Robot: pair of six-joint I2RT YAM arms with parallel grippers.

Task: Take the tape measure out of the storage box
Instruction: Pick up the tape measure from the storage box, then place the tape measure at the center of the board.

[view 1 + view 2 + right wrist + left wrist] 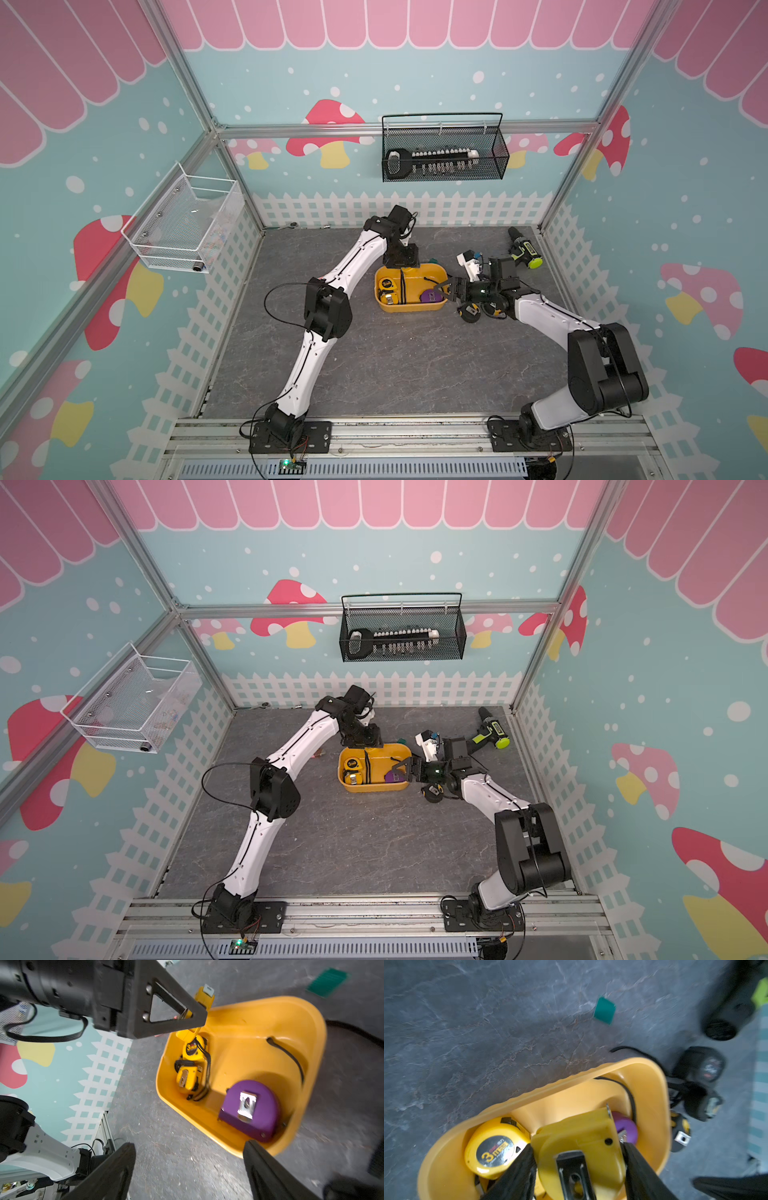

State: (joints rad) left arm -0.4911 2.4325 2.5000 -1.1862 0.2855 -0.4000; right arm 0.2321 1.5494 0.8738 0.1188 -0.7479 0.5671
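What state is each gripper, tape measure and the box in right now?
left gripper: fingers shut on the held tape measure.
held tape measure: yellow, gripped, raised over the storage box.
3 m tape measure: lying in the box.
second yellow tape measure: lying in the box.
purple tape measure: lying in the box, clip up.
storage box: upright on the table.
right gripper: open, empty.
black tape measure: on the table, outside the box.

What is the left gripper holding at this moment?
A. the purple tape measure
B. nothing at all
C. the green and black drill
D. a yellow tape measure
D: in the left wrist view the left gripper is closed on both sides of a yellow tape measure over the storage box, while the purple tape measure lies inside the box.
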